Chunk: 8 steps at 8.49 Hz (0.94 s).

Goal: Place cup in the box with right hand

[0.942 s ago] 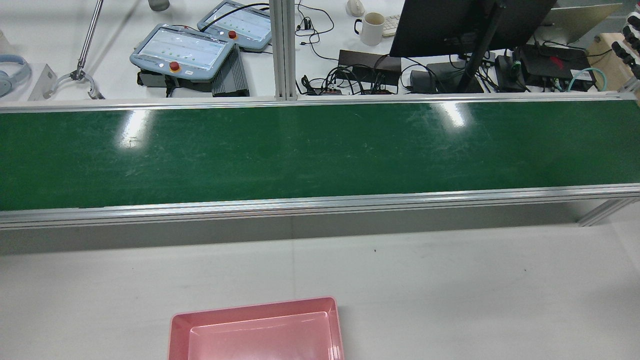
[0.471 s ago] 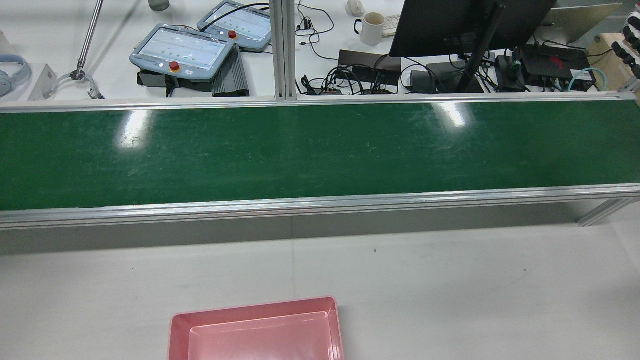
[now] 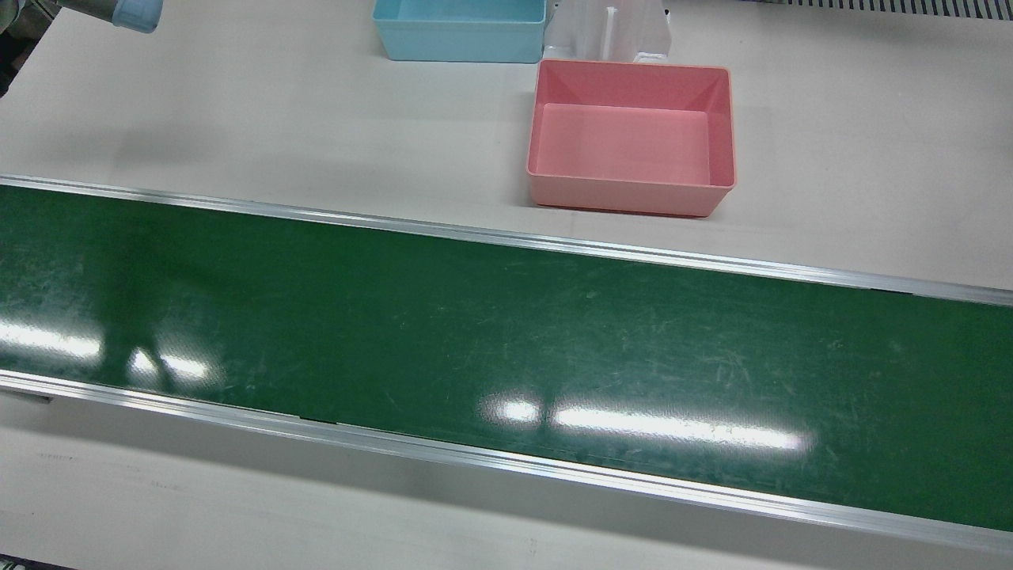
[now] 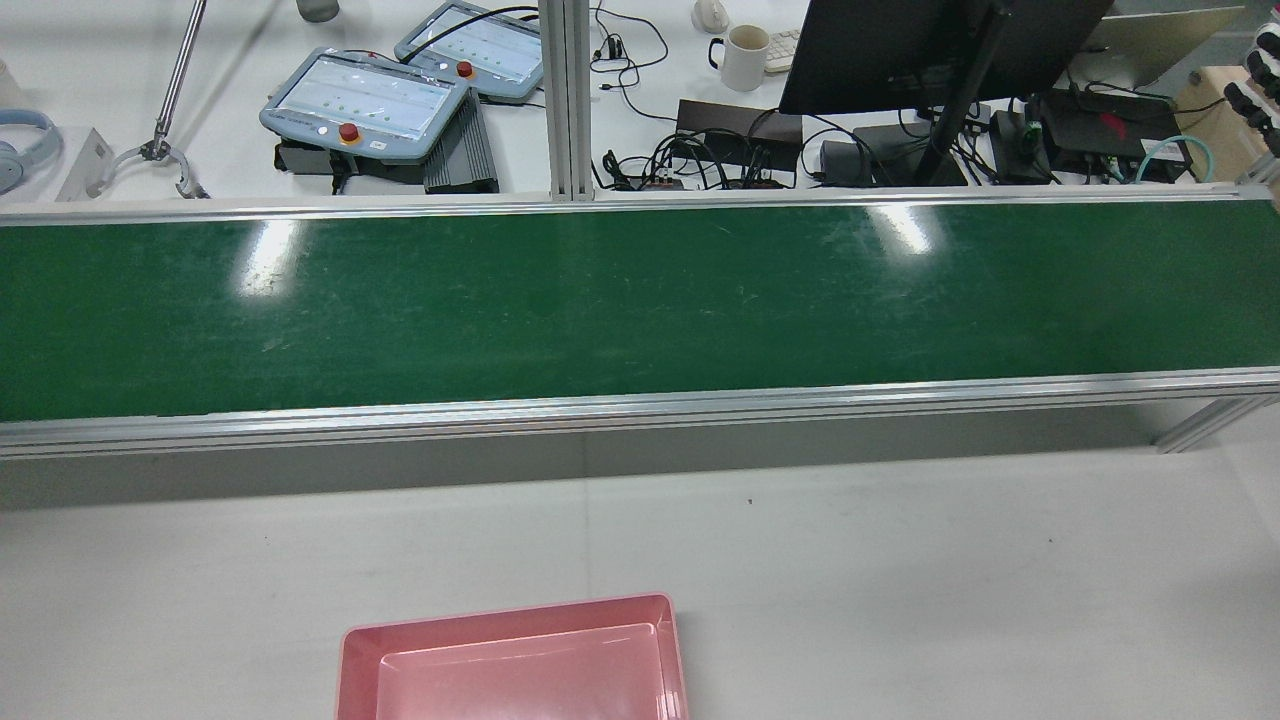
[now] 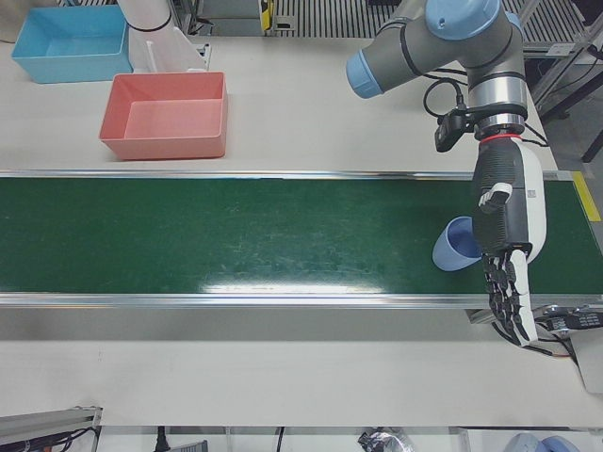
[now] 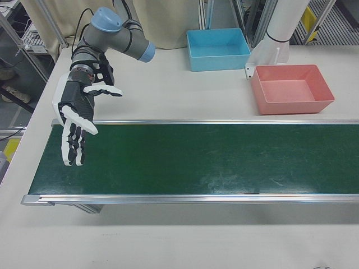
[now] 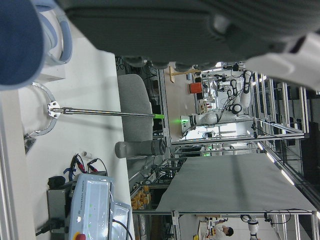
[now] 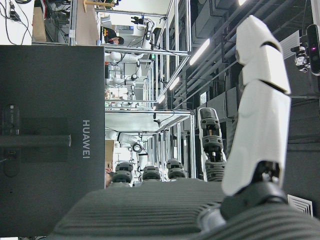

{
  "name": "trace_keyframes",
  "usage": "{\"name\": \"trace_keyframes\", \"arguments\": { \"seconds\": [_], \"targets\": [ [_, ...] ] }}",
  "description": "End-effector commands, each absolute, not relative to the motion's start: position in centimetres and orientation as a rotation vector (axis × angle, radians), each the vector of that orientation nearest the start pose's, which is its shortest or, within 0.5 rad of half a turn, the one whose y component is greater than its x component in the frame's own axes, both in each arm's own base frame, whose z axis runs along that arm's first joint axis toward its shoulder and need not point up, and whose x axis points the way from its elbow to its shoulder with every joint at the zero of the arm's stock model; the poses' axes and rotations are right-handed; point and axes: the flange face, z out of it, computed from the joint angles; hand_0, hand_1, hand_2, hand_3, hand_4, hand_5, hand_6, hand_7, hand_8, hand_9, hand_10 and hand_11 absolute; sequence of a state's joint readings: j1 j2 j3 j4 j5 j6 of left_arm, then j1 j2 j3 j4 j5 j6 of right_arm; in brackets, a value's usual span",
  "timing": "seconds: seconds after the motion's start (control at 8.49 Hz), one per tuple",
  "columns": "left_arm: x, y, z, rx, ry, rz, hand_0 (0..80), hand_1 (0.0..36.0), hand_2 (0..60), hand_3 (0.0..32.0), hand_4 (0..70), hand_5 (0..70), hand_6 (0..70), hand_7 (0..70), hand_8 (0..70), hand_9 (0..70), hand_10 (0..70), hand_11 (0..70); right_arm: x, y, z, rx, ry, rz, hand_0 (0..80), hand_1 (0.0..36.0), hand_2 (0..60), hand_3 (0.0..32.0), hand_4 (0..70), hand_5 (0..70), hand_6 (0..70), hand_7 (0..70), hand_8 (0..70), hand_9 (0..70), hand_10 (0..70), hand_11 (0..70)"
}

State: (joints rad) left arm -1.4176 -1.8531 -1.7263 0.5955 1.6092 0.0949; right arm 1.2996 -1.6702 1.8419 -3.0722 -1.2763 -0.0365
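Observation:
A blue cup (image 5: 456, 247) lies tilted on the green belt (image 5: 236, 245) near its right end in the left-front view. My left hand (image 5: 506, 247) hangs beside it, open, fingers straight and pointing nearly level; whether it touches the cup is unclear. A dark blue blur (image 7: 17, 42) in the left hand view may be that cup. My right hand (image 6: 77, 120) is open over the other end of the belt (image 6: 213, 157), fingers spread and about level and holding nothing. The pink box (image 3: 633, 190) stands empty on the white table behind the belt, far from both hands.
A light blue box (image 3: 459, 43) stands beside the pink box (image 6: 291, 106), with a white pedestal (image 6: 269, 53) between them. Across the belt (image 4: 600, 300), a desk carries teach pendants (image 4: 365, 100), a mug (image 4: 742, 55), cables and a monitor (image 4: 900, 50).

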Motion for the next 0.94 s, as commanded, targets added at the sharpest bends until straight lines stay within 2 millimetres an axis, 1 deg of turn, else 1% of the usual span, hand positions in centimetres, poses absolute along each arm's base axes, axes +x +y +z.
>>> {"name": "trace_keyframes", "arguments": {
  "seconds": [0.0, 0.35, 0.59, 0.82],
  "targets": [
    [-4.29, -56.96, 51.80, -0.100, 1.913, -2.216, 0.0, 0.0, 0.0, 0.0, 0.0, 0.0, 0.0, 0.0, 0.0, 0.0, 0.0, 0.0, 3.27, -48.72, 59.23, 0.004, 2.432, -1.924, 54.6, 24.0, 15.7, 5.6, 11.9, 6.9, 2.4, 9.8, 3.5, 2.6, 4.2, 8.0],
    [-4.29, -56.97, 51.86, -0.100, 1.911, -2.217, 0.0, 0.0, 0.0, 0.0, 0.0, 0.0, 0.0, 0.0, 0.0, 0.0, 0.0, 0.0, 3.17, -48.84, 59.33, 0.002, 2.432, -1.929, 54.8, 24.1, 15.8, 5.4, 13.1, 7.0, 2.6, 10.5, 3.6, 3.1, 4.6, 8.7],
    [-4.29, -56.97, 51.86, -0.099, 1.911, -2.216, 0.0, 0.0, 0.0, 0.0, 0.0, 0.0, 0.0, 0.0, 0.0, 0.0, 0.0, 0.0, 3.26, -48.78, 59.46, 0.001, 2.429, -1.930, 55.1, 24.4, 17.0, 4.0, 15.0, 7.0, 3.0, 11.7, 3.8, 3.6, 5.2, 9.5],
    [-4.29, -56.97, 51.86, -0.099, 1.911, -2.216, 0.0, 0.0, 0.0, 0.0, 0.0, 0.0, 0.0, 0.0, 0.0, 0.0, 0.0, 0.0, 3.26, -48.78, 59.46, 0.003, 2.428, -1.930, 54.2, 23.5, 15.5, 5.6, 12.3, 6.9, 2.7, 10.8, 3.5, 3.2, 5.0, 9.2]
  ]
}}
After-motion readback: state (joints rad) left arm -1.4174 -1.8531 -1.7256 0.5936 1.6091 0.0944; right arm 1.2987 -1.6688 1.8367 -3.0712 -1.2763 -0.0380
